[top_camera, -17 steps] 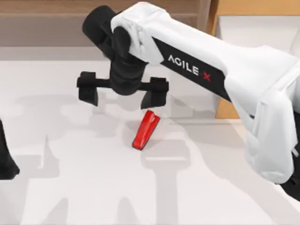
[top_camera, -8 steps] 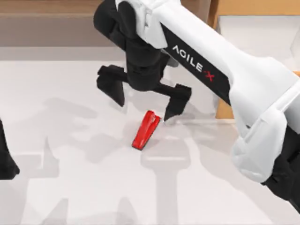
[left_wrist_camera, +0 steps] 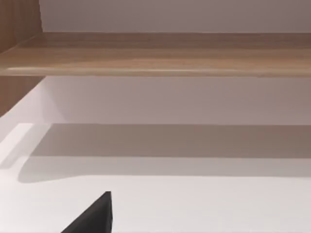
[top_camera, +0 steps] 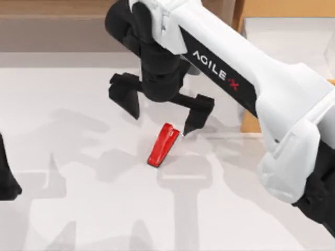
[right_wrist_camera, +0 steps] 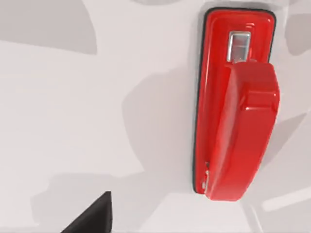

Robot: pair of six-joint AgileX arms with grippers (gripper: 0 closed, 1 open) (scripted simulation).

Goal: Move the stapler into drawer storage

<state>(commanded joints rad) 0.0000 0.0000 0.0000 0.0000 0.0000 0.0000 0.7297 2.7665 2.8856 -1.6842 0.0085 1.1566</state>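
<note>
Top view: white surface (top_camera: 78,209) runs to a long brown shelf (top_camera: 63,21) along its far edge, with the drawer (top_camera: 285,36) at the far right corner, white interior showing; the right arm (top_camera: 251,89) reaches in from the right edge toward the middle. Right claw (top_camera: 159,115) hangs spread wide above the middle of the surface, one finger (top_camera: 192,116) just beside the far end of the stapler (top_camera: 163,145), nothing gripped. Stapler lies flat and slanted near the middle, well apart from the drawer; left claw (top_camera: 6,183) sits parked at the left edge, fingers' state cannot be told.
</note>
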